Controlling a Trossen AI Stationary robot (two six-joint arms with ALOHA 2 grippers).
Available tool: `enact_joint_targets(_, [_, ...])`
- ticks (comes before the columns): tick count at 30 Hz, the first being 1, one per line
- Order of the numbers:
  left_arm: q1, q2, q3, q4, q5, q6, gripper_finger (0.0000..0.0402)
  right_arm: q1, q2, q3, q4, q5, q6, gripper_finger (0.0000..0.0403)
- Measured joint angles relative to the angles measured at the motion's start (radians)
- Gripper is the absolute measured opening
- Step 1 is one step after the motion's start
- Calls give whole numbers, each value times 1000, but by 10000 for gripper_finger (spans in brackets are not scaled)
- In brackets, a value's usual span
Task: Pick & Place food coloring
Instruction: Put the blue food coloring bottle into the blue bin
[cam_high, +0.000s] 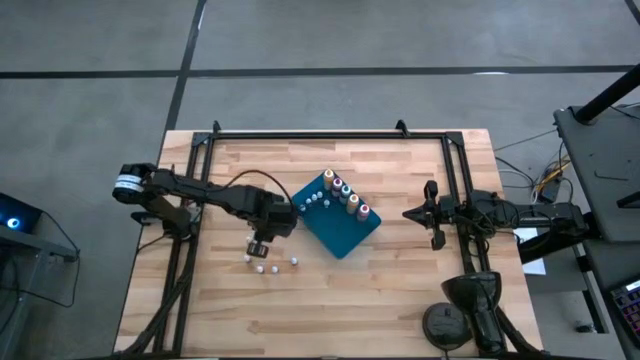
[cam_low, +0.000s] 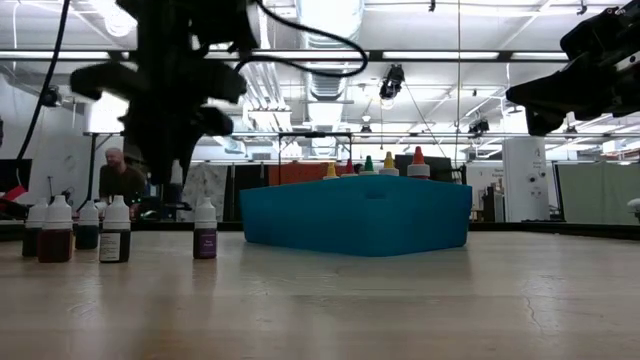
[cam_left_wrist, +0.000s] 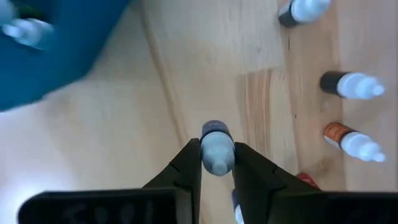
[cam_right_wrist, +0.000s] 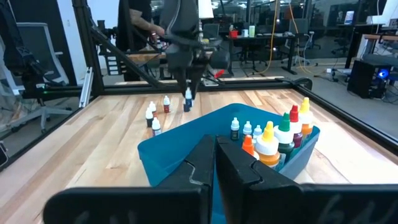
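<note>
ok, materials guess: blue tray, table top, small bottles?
Blue tray: probably matte plastic, uniform colour, rounded corners.
Table top: wood, visible grain and joined planks, light satin finish.
Small bottles: likely plastic, dark bodies, white tops; can't confirm.

The high view looks straight down on the whole worktop (cam_high: 400, 290); the low view sits at worktop height, level, facing the room beyond; the left wrist view hangs close above the wood, looking down; the right wrist view looks across the worktop from farther off; all four share the blue tray (cam_high: 340, 232) near the worktop's middle.
</note>
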Motion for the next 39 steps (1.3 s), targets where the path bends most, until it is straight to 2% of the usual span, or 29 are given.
enact_joint_targets(11, [86,48,224,-163,-1,56,50,0,0,0,0,0,-1,9])
enact_joint_targets(18, [135,145,374,-242,-2,104,49,0,0,0,0,0,0,9])
enact_joint_targets(26, [207,279,531,-258,-2,181,49,0,0,0,0,0,-1,9])
enact_joint_targets(33, [232,373,673,-259,27,133,49,0,0,0,0,0,0,9])
enact_joint_targets(39, [245,441,766,-274,74,-3,49,0,0,0,0,0,-1,9])
